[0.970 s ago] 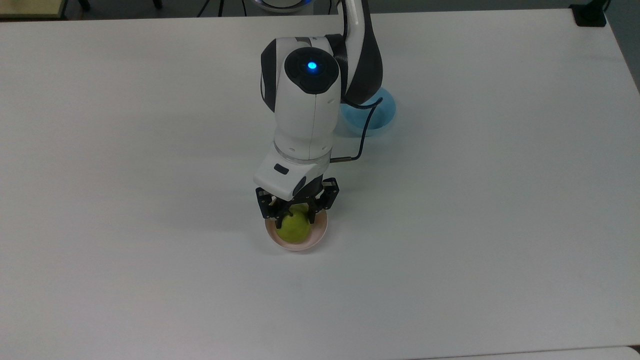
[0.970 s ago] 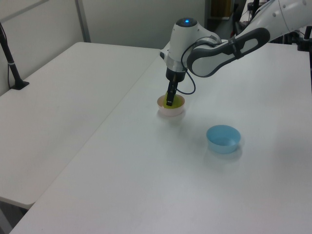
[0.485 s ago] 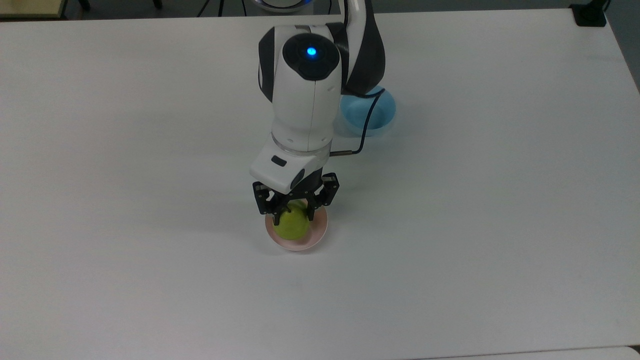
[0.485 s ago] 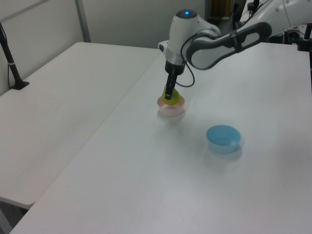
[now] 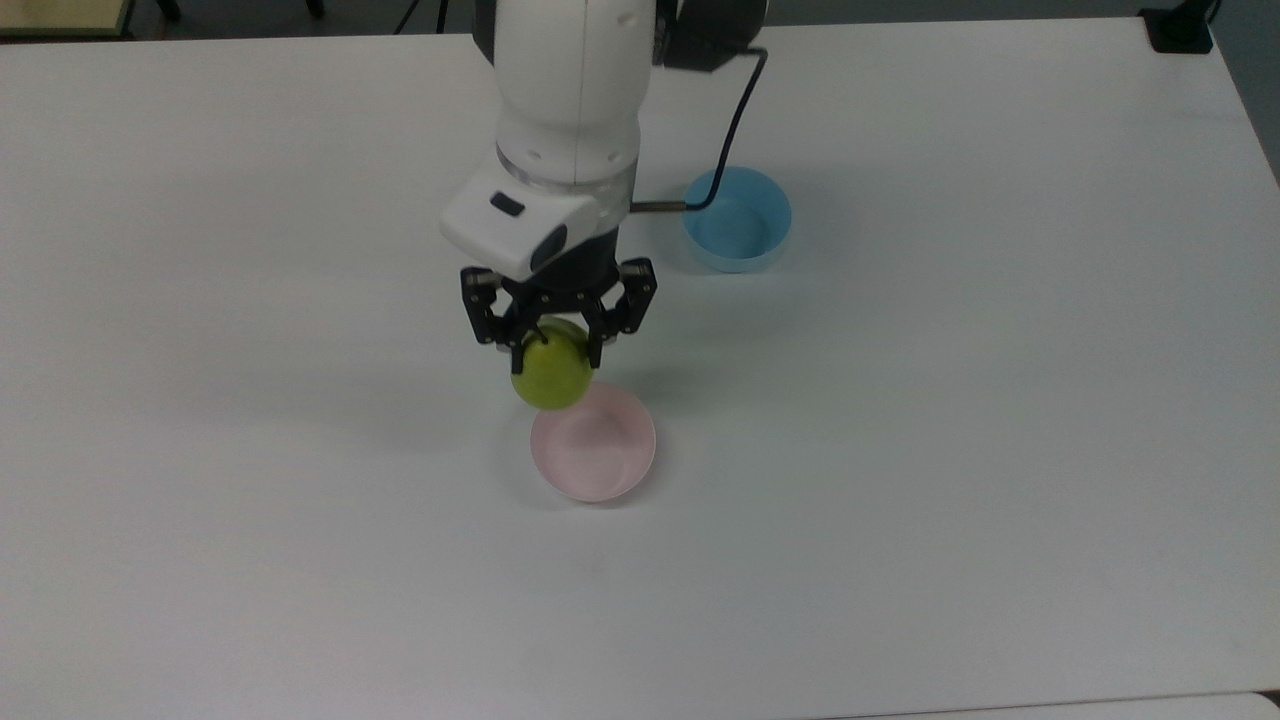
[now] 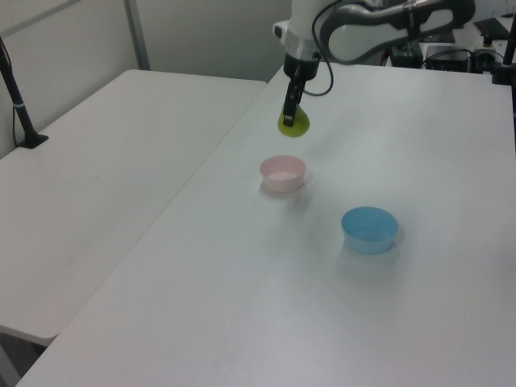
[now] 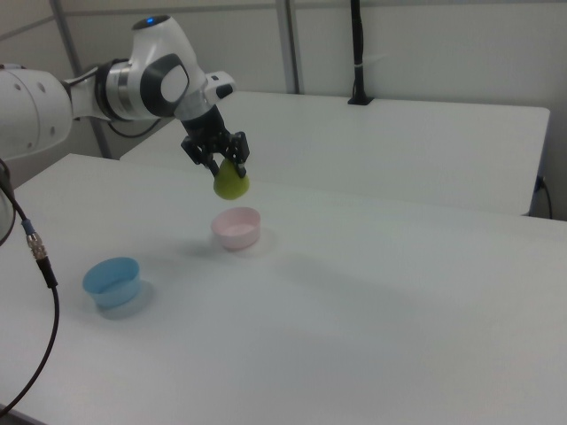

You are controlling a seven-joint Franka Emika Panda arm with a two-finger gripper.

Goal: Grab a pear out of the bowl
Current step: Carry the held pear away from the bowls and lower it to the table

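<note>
The yellow-green pear [image 5: 551, 375] [image 6: 295, 124] [image 7: 232, 183] hangs in the air, with my gripper [image 5: 553, 350] [image 6: 289, 112] [image 7: 224, 167] shut on its upper part. Its stem is hidden between the black fingers. The pale pink bowl [image 5: 594, 456] [image 6: 283, 172] [image 7: 236, 227] stands empty on the white table, below the pear and a little toward the top view's lower right. A clear gap separates the pear from the bowl's rim in the left view and the right view.
A light blue bowl [image 5: 737, 219] [image 6: 369, 229] [image 7: 112, 282] sits empty on the white table [image 5: 1000, 400], apart from the pink one. A black cable [image 5: 735, 120] runs from the arm over the blue bowl's edge. A second white table [image 6: 97, 185] adjoins on the left view's left.
The gripper has risen with the pear held in it, lifting the pear out of the pink bowl, which is left empty. The arm has drawn up and back.
</note>
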